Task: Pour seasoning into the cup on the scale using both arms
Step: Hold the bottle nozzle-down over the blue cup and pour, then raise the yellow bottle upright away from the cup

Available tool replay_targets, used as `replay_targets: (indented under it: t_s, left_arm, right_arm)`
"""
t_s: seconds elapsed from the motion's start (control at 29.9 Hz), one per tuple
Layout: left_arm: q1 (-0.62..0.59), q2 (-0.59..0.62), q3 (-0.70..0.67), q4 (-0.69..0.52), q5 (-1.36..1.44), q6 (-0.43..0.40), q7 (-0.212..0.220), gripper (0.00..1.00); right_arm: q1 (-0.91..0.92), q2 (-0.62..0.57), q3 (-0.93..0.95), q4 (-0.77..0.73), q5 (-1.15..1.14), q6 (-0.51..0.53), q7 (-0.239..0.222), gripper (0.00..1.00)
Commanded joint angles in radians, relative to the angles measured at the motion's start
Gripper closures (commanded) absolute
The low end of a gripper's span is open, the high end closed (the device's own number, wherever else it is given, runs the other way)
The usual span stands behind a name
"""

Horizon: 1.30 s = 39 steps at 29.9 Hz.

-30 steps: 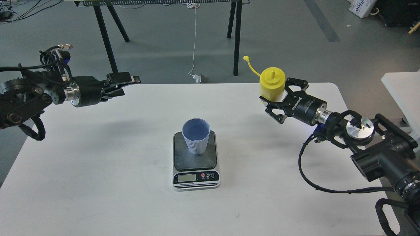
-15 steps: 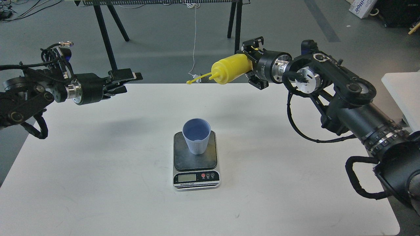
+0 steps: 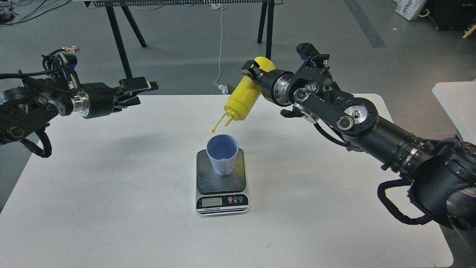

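The light-blue cup [image 3: 222,153] stands upright on the dark plate of the silver scale [image 3: 222,182] in the middle of the white table. My right gripper [image 3: 256,76] is shut on the yellow seasoning bottle [image 3: 244,96] near its base and holds it tipped nozzle-down, just above and behind the cup's rim. The cap strap [image 3: 219,124] hangs from the nozzle, with its cap just above the rim. My left gripper [image 3: 143,91] hovers over the table's far left edge, well away from the cup, holding nothing, its fingers wide open.
The white table [image 3: 111,193] has a rounded front right corner. Black stand legs [image 3: 119,41] and a white cable [image 3: 220,48] are on the floor beyond the far edge. A second white surface [image 3: 457,104] is at the right.
My right arm swung the bottle left from upright to nozzle-down over the cup. A second ago the bottle was upright at the table's far right. The left arm barely moved.
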<state>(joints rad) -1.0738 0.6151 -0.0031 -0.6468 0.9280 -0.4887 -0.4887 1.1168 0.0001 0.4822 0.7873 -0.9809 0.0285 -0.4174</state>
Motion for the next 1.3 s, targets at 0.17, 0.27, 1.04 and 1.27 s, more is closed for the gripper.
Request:
replay_targets:
  t_s: [0.17,0.27,1.04,1.27]
  left_arm:
    - [0.006,-0.002,0.000,0.003,-0.008,0.000,0.000,0.01]
    - [0.006,-0.002,0.002,0.003,-0.008,0.000,0.000,0.01]
    - [0.005,0.009,0.005,0.003,-0.008,0.000,0.000,0.01]
    - [0.005,0.011,0.002,0.003,-0.020,0.000,0.000,0.01]
  right_arm:
    - [-0.002,0.000,-0.010,0.000,-0.007,-0.002,0.000,0.98]
    - [-0.003,0.000,-0.028,-0.002,-0.007,-0.015,0.000,0.98]
    - [-0.006,0.000,0.485,-0.011,0.206,-0.071,0.012,0.98]
    - [-0.076,-0.087,0.700,-0.011,0.761,-0.070,-0.024,0.96]
